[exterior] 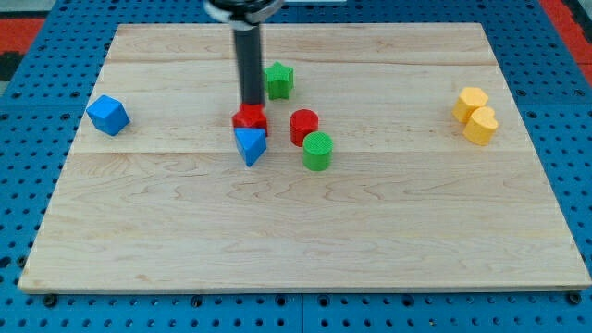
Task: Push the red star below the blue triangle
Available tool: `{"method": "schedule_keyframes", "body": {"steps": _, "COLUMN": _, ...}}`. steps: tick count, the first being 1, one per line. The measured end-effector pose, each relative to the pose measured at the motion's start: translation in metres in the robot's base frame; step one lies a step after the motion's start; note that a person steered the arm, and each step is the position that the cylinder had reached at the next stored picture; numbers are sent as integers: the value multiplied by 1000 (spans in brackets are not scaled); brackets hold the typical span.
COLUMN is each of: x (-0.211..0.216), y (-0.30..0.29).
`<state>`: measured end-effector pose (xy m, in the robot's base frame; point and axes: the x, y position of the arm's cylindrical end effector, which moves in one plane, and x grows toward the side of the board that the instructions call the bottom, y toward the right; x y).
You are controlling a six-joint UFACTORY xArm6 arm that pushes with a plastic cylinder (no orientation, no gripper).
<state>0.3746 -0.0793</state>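
The red star (250, 118) lies on the wooden board just above the blue triangle (249, 145) and touches its top edge. My tip (251, 104) stands at the star's upper side, in contact with it or very close. The rod rises straight up to the view's top.
A green star (278, 80) lies up and right of my tip. A red cylinder (303, 126) and a green cylinder (317, 151) sit right of the triangle. A blue cube-like block (108, 115) is at the left. Two yellow blocks (474, 115) sit at the right.
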Motion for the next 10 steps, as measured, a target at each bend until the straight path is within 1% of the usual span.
{"method": "schedule_keyframes", "body": {"steps": 1, "x": 6, "y": -4}}
{"method": "schedule_keyframes", "body": {"steps": 2, "x": -9, "y": 23}}
{"method": "schedule_keyframes", "body": {"steps": 3, "x": 1, "y": 42}}
{"method": "schedule_keyframes", "body": {"steps": 4, "x": 30, "y": 17}}
{"method": "schedule_keyframes", "body": {"steps": 5, "x": 51, "y": -42}}
{"method": "schedule_keyframes", "body": {"steps": 6, "x": 64, "y": -76}}
{"method": "schedule_keyframes", "body": {"steps": 7, "x": 46, "y": -68}}
{"method": "schedule_keyframes", "body": {"steps": 8, "x": 32, "y": -88}}
{"method": "schedule_keyframes", "body": {"steps": 9, "x": 82, "y": -114}}
{"method": "schedule_keyframes", "body": {"steps": 10, "x": 134, "y": -38}}
